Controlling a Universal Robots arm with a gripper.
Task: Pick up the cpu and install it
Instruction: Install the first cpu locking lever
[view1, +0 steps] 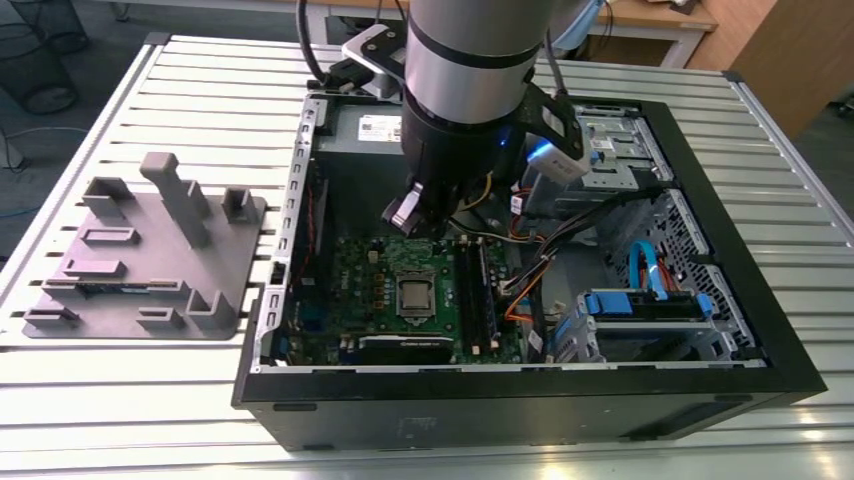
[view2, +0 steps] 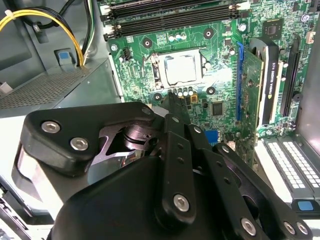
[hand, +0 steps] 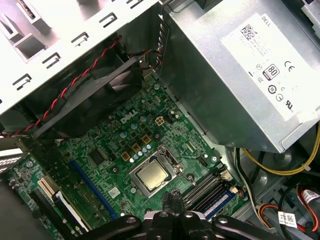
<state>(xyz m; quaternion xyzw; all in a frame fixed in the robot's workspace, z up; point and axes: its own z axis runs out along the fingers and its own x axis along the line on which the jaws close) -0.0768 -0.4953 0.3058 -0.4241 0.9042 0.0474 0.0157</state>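
Apparently the cpu (hand: 152, 175) already sits in its socket frame (hand: 134, 176) on the motherboard (hand: 107, 150), silvery lid up and flat, edges square to the frame as far as I can tell. So, judging the step: pick-up done, chip placed, install at or near its end. Can't tell whether the socket's retention latch is closed.

End effector (view2: 172, 97) hangs above the board. Its fingers meet in one narrow tip in the second wrist view, pressed together with nothing between them. The cpu lies just beyond and below that tip, near but apart, no contact visible. In the exterior view the end effector (view1: 408, 215) is over the board, with the cpu (view1: 415, 295) underneath and slightly forward of it.

Any further move, in my judgement, calls for a straight, clean path. The memory slots (hand: 207, 187) run right beside the socket, and cables crowd the computer case (view1: 747, 300).

Further out from the end effector: the power supply (hand: 235, 75) against the case wall, and a grey fixture tray (view1: 147, 250) well apart on the table (view1: 107, 400).
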